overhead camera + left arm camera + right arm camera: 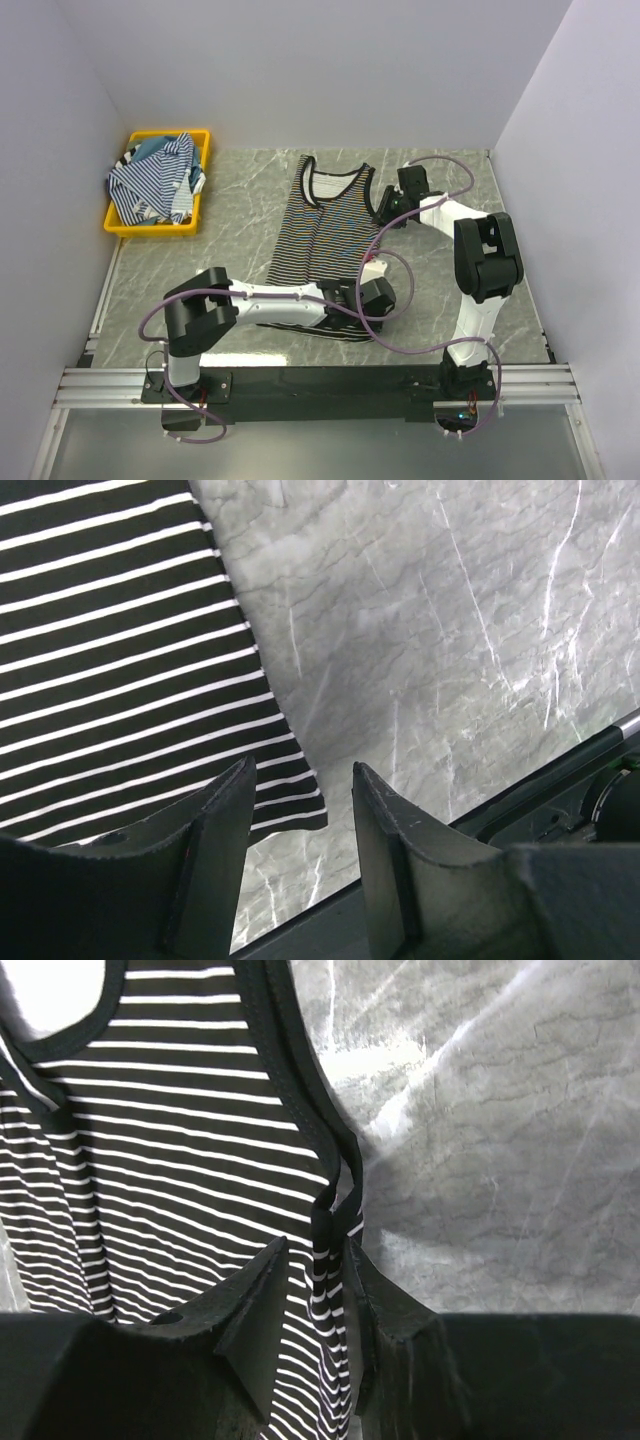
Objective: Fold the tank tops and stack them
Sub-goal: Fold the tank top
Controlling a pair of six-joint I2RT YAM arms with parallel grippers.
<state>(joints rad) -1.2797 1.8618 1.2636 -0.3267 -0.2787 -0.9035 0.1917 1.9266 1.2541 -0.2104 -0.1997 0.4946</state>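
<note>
A black tank top with thin white stripes [325, 228] lies spread flat in the middle of the table, neck toward the far wall. My left gripper [377, 300] hovers over its near right hem corner [290, 802]. In the left wrist view the left gripper [302, 766] is open, with the hem corner and some table between the fingers. My right gripper [385, 208] is at the top's right armhole. In the right wrist view the right gripper [317, 1243] has its jaws parted. A raised fold of the armhole edge [335, 1260] leans on the right finger, with a gap to the left finger.
A yellow bin [120, 226] stands at the far left and holds a heap of blue-and-white striped tank tops [150, 180]. Grey marble table [440, 290] shows right of the shirt. A black rail [560, 770] runs along the near edge. Walls close in on three sides.
</note>
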